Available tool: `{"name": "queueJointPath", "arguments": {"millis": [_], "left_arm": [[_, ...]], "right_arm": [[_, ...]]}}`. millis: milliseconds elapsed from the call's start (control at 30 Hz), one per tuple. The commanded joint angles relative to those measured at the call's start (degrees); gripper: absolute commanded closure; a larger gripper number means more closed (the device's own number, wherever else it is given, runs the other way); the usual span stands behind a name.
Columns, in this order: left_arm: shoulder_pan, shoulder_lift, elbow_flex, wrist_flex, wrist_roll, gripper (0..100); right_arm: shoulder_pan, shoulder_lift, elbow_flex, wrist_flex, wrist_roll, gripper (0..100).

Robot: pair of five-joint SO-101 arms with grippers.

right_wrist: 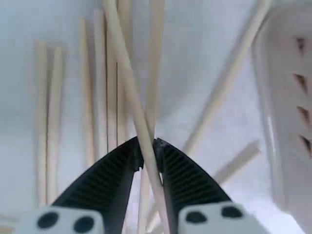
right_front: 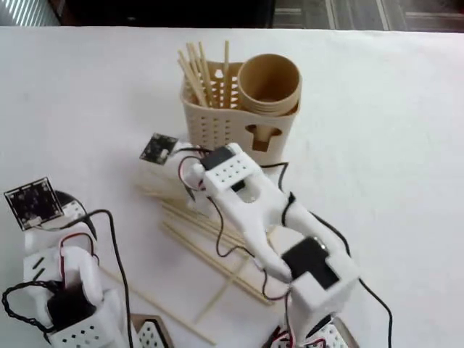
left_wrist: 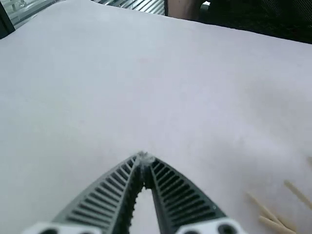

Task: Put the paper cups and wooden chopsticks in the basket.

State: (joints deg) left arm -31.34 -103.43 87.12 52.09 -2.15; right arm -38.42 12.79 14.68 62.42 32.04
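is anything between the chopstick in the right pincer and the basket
Nothing visible blocks it. The right pincer is shut on a chopstick close beside the basket; only loose sticks lie flat on the table between them.

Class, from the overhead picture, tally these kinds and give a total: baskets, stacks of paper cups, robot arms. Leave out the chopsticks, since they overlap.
Baskets: 1
Stacks of paper cups: 1
Robot arms: 2 (left arm, right arm)
Total: 4
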Motion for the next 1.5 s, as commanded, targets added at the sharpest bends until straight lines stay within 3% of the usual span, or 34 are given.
{"name": "queueJointPath", "arguments": {"millis": [0,167,667,767,833,1233,1467], "left_arm": [[0.4,-0.66,-0.44,-1.23,-0.44,98],[0.4,-0.66,-0.44,-1.32,-0.44,98],[0.48,-0.66,-0.44,-1.32,-0.44,98],[0.48,-0.66,-0.44,-1.32,-0.44,98],[0.48,-0.66,-0.44,-1.32,-0.44,98],[0.48,-0.66,-0.44,-1.32,-0.53,98],[0.48,-0.66,-0.44,-1.32,-0.53,98]], "right_arm": [[0.31,4.97,-5.36,0.57,0.09,97.7],[0.04,10.95,-12.48,7.87,-0.18,90.3],[-1.89,13.49,-18.02,9.01,0.18,91.2],[-1.98,13.23,-17.93,9.01,3.16,98.5],[-1.54,12.09,-18.2,9.36,2.64,97.4],[-1.54,-15.34,-17.76,17.8,1.41,97.8],[-1.89,-29.85,-18.02,14.11,-3.43,97.8]]}}
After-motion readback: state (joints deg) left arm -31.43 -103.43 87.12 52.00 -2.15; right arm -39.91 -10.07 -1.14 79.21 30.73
